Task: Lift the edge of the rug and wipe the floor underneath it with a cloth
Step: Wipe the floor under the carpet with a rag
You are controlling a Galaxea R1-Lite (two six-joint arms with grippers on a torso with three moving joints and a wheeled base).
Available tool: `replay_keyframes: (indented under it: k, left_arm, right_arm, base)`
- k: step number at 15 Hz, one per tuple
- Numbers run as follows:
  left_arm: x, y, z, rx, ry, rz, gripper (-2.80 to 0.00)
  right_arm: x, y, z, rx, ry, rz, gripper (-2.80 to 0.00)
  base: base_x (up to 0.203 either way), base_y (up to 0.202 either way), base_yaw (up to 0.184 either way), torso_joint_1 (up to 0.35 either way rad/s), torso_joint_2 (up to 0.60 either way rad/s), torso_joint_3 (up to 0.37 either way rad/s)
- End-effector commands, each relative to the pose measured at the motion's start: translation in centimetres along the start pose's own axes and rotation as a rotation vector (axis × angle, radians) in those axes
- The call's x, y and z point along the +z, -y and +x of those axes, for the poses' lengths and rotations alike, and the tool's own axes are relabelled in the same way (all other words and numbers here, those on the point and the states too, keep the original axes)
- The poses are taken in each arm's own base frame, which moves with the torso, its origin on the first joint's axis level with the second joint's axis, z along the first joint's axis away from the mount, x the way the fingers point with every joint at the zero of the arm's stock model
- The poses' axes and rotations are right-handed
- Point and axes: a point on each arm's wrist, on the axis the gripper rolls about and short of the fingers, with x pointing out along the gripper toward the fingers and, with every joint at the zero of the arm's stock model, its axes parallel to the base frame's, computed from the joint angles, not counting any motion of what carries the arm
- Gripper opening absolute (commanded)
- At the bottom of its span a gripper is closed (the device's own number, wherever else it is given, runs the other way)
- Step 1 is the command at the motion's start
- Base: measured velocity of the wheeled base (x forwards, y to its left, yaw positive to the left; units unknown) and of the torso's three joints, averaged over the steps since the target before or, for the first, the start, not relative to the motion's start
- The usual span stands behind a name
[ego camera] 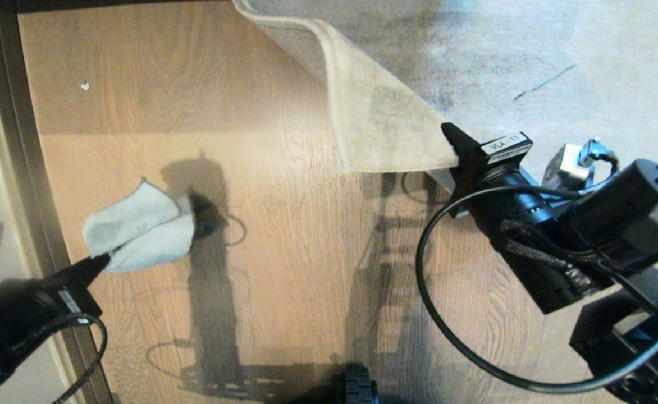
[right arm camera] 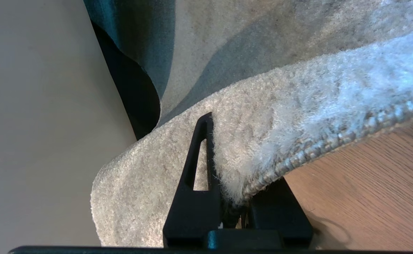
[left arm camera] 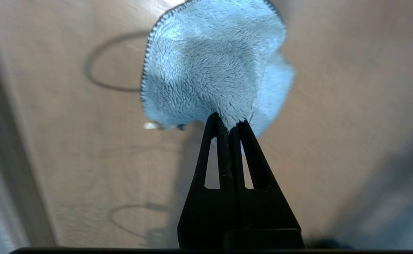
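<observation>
Holding the rug edge [ego camera: 388, 132] clear of the floor [ego camera: 284, 235], the right gripper [ego camera: 453, 147] is pinching the border between its fingers [right arm camera: 197, 165], one on the pile side and one beneath the bound hem, so the corner is hanging raised and curling back over the rest of the rug. This grip appears intended to keep bare planks exposed for wiping; the lifted flap is casting a shadow on the boards directly under it. Near the baseboard [ego camera: 23, 185] on the robot's left, the left gripper [ego camera: 104, 259] is carrying the cloth [ego camera: 141, 227], its fingers [left arm camera: 224, 148] pressed together on a bunched fold, with the remainder of the rag fanning out beyond the tips. The cloth is sitting low over open floor, well apart from the rug and not under the raised edge; whether it is touching the boards cannot be told. A small pale speck [ego camera: 84, 85] is lying on the planks further out from the cloth. Judgement: the lift is done and being maintained, while the wiping under the flap is not yet done. The cloth would need to travel across toward the shadowed strip beside the right gripper. Risk: the border slipping from a narrow pinch, dropping the flap onto the cloth arm.
</observation>
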Motion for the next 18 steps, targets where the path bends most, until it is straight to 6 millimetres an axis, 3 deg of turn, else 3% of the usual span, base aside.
replay_keyframes:
  k: [1,4,7,14,18]
  left_arm:
    - [-0.8,1.5,-0.8,-0.111,-0.024,0.015,-2.8]
    - [-1.7,3.9,-0.7,-0.254,-0.082,0.043,-2.8]
    - [-1.9,7.1,0.8,-0.33,-0.125,0.077,-2.8]
    - [-0.9,16.0,7.4,-0.428,-0.1,0.089,-2.8]
    - [-0.1,19.2,11.2,-0.417,-0.043,0.06,-2.8]
  right_arm:
    - [0.2,-0.5,0.0,0.039,0.02,0.023,-2.8]
    - [0.2,-0.5,0.0,0.039,0.022,0.02,-2.8]
    - [0.2,-0.5,0.0,0.038,0.024,0.018,-2.8]
    - [0.1,-0.2,0.1,0.031,0.025,0.015,-2.8]
    - [0.1,-0.1,0.0,0.027,0.024,0.014,-2.8]
  base:
    - [0.0,0.0,0.0,0.0,0.0,0.0]
    - [0.0,0.0,0.0,0.0,0.0,0.0]
    - [0.0,0.0,0.0,0.0,0.0,0.0]
    - [0.0,0.0,0.0,0.0,0.0,0.0]
    - [0.0,0.0,0.0,0.0,0.0,0.0]
